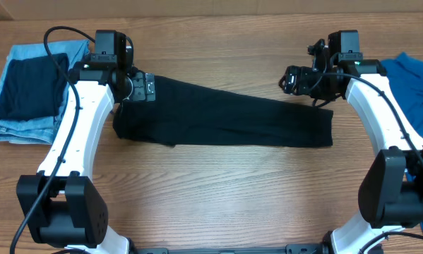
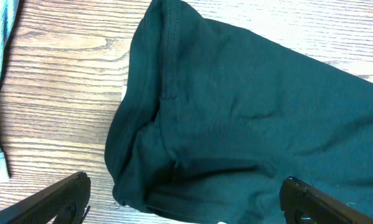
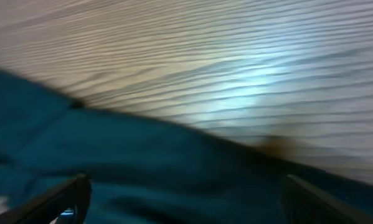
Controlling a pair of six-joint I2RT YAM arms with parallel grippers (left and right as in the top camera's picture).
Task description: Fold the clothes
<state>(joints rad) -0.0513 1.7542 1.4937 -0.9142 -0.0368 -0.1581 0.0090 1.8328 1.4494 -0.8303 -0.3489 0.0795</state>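
The black T-shirt (image 1: 225,116) lies folded into a long band across the middle of the table. My left gripper (image 1: 142,87) hovers over its left end, open and empty. In the left wrist view the shirt's bunched left end with a seam (image 2: 236,112) lies between and beyond the open fingers (image 2: 186,199). My right gripper (image 1: 296,79) is above the shirt's right end, open. In the blurred right wrist view the dark fabric (image 3: 174,168) spans between the open fingers (image 3: 186,199).
Folded light-blue jeans (image 1: 13,123) with a dark garment on top (image 1: 31,88) lie at the far left. A bright blue garment (image 1: 416,88) lies at the right edge. The wooden table (image 1: 218,190) shows in front of the shirt.
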